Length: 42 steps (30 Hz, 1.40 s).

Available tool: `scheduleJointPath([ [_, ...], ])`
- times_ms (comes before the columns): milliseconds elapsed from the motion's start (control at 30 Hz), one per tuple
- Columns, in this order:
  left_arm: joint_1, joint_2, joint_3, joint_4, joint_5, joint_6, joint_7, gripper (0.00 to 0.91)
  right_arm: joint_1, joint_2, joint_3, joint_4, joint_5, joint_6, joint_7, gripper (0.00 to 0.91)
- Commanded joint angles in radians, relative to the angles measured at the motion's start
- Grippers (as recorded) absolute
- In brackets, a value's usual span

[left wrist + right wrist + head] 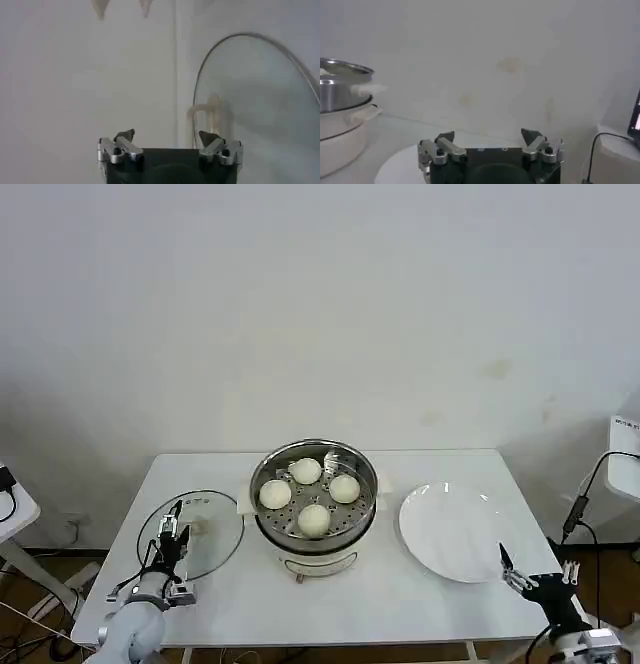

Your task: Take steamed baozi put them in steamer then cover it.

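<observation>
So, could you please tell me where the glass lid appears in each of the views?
Head view: the lid lies flat on the table, left of the steamer, just ahead of the left gripper.
Left wrist view: the lid stretches across the picture's right half, its cream handle above the open jaws.
Right wrist view: not in it.
Shared landmark: the steamer, in the head and right wrist views.

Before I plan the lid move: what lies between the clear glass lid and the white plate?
In the head view, the round stainless-steel steamer on its white cooker base, holding four cream-white buns, stands between the clear glass lid and the flat white plate.
</observation>
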Motion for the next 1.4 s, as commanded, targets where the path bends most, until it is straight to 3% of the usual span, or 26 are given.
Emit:
scheduleJointPath([
  [33, -0.064, -0.002, 0.013, 0.084, 0.005, 0.001, -0.006, 0.907, -0.01, 0.008, 0.003, 0.001, 0.003, 0.007, -0.004, 0.907],
  [433, -0.172, -0.016, 0.04, 0.178, 0.018, 0.001, -0.023, 0.907, -0.022, 0.0, 0.009, -0.015, -0.004, 0.02, -0.014, 0.907],
  [467, -0.176, -0.015, 0.043, 0.182, 0.017, 0.001, -0.022, 0.715, -0.02, 0.001, 0.008, -0.016, -0.004, 0.02, -0.014, 0.907],
  [500, -0.178, -0.015, 0.046, 0.185, 0.017, 0.001, -0.022, 0.383, -0.019, 0.002, 0.007, -0.017, -0.004, 0.02, -0.014, 0.907],
  [567, -0.185, -0.018, 0.051, 0.199, 0.016, 0.0, -0.026, 0.0, -0.014, 0.004, 0.004, -0.022, -0.007, 0.019, -0.013, 0.907],
  [1033, -0.172, -0.031, 0.048, 0.226, 0.023, -0.006, -0.04, 0.0, -0.001, -0.007, -0.009, -0.044, -0.019, 0.027, -0.014, 0.907],
  [1400, -0.062, -0.051, -0.029, 0.078, 0.082, -0.006, -0.111, 0.0, 0.011, -0.008, -0.028, -0.031, -0.021, 0.03, -0.007, 0.907],
])
